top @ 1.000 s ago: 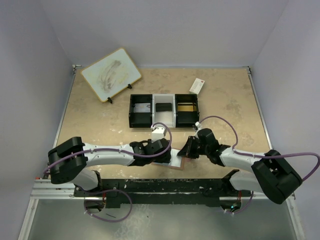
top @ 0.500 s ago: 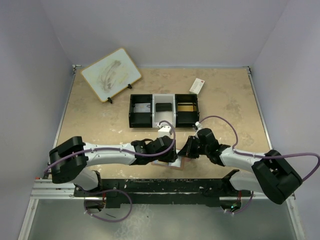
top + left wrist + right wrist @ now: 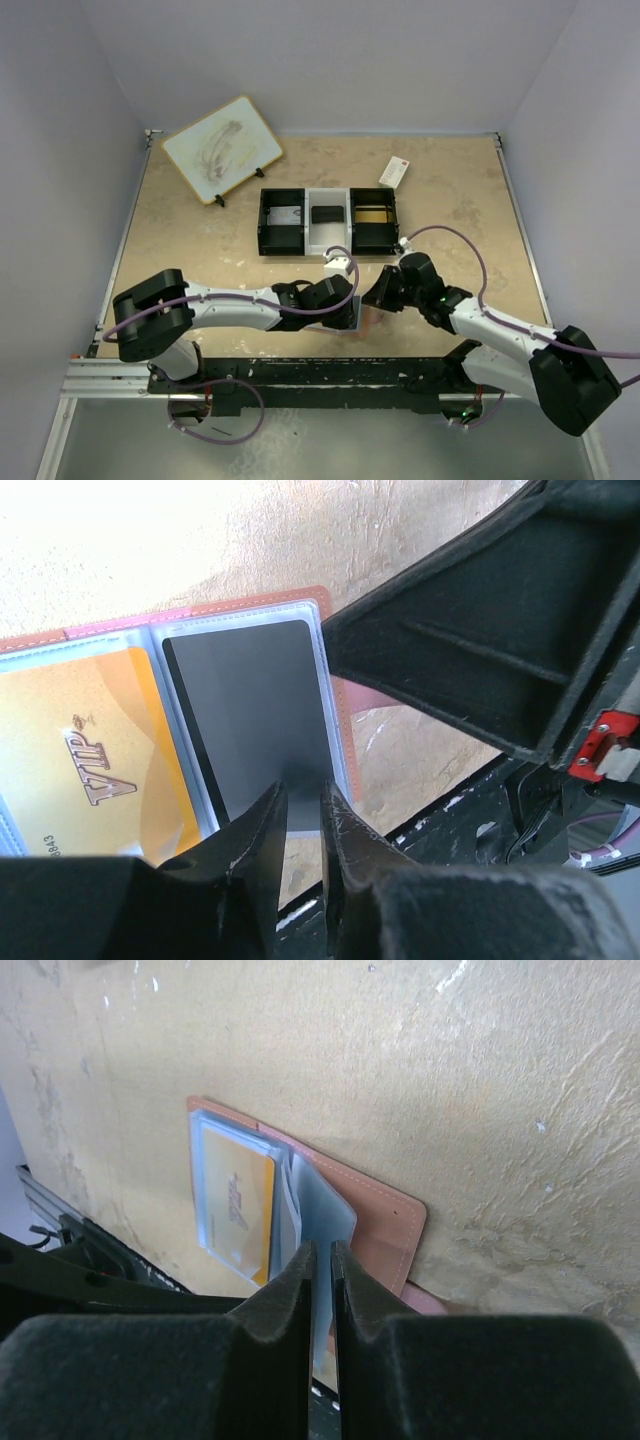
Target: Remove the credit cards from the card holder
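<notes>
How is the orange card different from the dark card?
The orange card says VIP; the dark card is plain. The orange card lies untouched; the dark card sits under the tips of the left pincer. Both lie in clear pockets of the card holder.

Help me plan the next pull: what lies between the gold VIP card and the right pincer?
A dark grey card in its clear pocket of the card holder, shown in the left wrist view.
</notes>
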Tool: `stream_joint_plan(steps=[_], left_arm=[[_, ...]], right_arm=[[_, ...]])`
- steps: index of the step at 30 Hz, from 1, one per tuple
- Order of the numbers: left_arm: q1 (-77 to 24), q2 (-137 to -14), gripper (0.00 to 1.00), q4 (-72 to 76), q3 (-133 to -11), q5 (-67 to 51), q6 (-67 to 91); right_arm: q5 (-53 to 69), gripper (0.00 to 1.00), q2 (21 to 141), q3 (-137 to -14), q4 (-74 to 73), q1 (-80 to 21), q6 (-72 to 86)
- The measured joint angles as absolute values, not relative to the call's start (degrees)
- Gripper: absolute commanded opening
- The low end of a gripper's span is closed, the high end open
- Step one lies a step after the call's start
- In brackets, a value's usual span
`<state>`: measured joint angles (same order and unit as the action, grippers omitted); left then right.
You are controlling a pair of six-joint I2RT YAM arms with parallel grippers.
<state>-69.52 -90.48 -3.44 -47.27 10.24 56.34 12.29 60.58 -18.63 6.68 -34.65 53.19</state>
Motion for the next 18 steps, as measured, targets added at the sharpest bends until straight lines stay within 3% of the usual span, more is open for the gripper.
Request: stream_joint_plan(steps=[13, 18], left_arm=[[-69.56, -85.56, 0.30, -7.68, -46.92, 17.28, 56.38], [-69.34, -83.09, 0.41, -9.72, -46.92, 20.62, 56.21]], right_arm=[[7.09, 0.19, 52.51, -22.59, -1.54, -34.65, 53.41], [11.57, 0.23, 52.31, -20.12, 4.08, -34.65, 54.61]])
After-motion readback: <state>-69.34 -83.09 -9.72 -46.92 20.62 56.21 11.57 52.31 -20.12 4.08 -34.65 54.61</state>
